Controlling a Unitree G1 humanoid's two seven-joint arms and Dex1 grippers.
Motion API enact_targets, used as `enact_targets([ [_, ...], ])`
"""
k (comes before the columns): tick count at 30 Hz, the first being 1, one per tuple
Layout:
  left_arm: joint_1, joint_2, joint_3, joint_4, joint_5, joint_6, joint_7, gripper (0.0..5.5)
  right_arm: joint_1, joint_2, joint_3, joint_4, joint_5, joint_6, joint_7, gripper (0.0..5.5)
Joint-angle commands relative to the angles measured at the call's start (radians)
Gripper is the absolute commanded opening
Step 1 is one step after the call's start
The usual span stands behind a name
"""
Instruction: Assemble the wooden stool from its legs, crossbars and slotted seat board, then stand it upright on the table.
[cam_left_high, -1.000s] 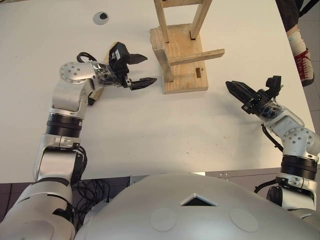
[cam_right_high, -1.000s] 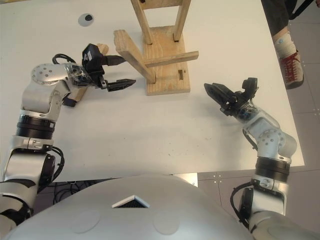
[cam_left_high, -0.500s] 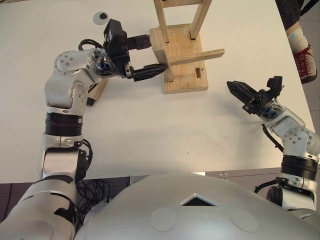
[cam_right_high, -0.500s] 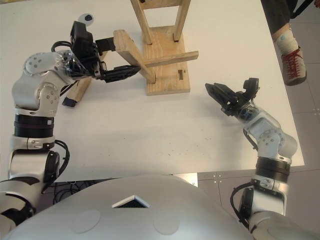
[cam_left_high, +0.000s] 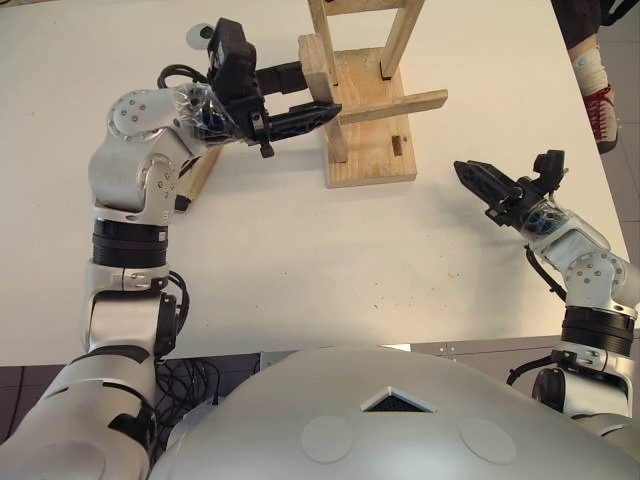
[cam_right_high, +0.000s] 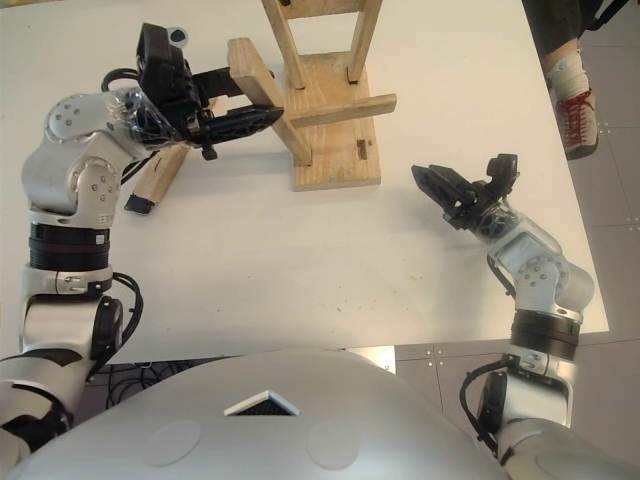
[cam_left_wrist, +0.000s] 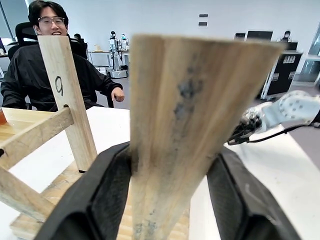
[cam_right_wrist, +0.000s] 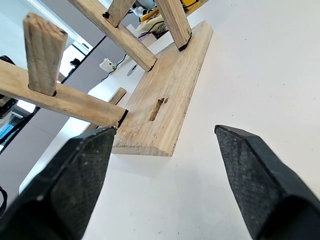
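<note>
- Clamping a pale wooden stool leg between the black fingers of the left gripper, both touching its sides.
- Spread wide around nothing: fingers of the right gripper, just above the table.
- Lying flat on the white table: a rectangular slotted wooden seat board with legs and crossbars rising from it, and a loose wooden piece to its left.
- Left arm bent at the elbow, forearm across toward the leg. Right arm low near the table's right edge, pointing at the board.

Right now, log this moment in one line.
left gripper: shut on leg | right gripper: open, over table right of seat board | stool: inverted, one slot empty
</note>
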Motion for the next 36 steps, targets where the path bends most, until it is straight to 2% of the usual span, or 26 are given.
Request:
enact_targets([
  [1, -0.02, 0.026, -0.128, 0.1, 0.151, 0.009, -0.002, 2.06, -0.02, -0.005, -0.001, 0.01, -0.016, -0.018, 0.002, 3.63],
  [6, 0.001, 0.081, -0.242, 0.131, 0.226, 0.071, -0.021, 2.01, -0.021, -0.002, 0.003, 0.012, -0.019, -0.024, 0.002, 3.63],
  [15, -0.031, 0.089, -0.249, 0.158, 0.201, 0.136, -0.005, 2.01, -0.01, 0.023, 0.001, 0.014, -0.02, -0.042, -0.016, 3.63],
  [20, -0.07, 0.101, -0.175, 0.125, 0.195, 0.103, 0.057, 2.01, -0.004, 0.028, -0.007, 0.022, -0.017, -0.058, -0.023, 3.63],
  [21, -0.079, 0.104, -0.159, 0.121, 0.193, 0.1, 0.068, 2.38, 0.0, 0.03, -0.009, 0.021, -0.016, -0.062, -0.025, 3.63],
  [29, -0.062, 0.17, -0.043, 0.012, 0.186, 0.17, 0.105, 3.57, 0.007, 0.049, -0.021, 0.033, -0.022, -0.089, -0.033, 3.63],
  [30, -0.043, 0.176, -0.035, 0.041, 0.218, 0.162, 0.148, 3.75, 0.015, 0.052, -0.025, 0.029, -0.021, -0.093, -0.035, 3.63],
  [32, 0.015, 0.181, 0.0, 0.119, 0.283, 0.133, 0.265, 3.75, 0.034, 0.062, -0.032, 0.02, -0.023, -0.103, -0.039, 3.63],
  [36, 0.184, 0.125, 0.14, 0.131, 0.274, 0.112, 0.443, 3.75, 0.078, 0.074, -0.028, 0.003, -0.024, -0.117, -0.047, 3.63],
])
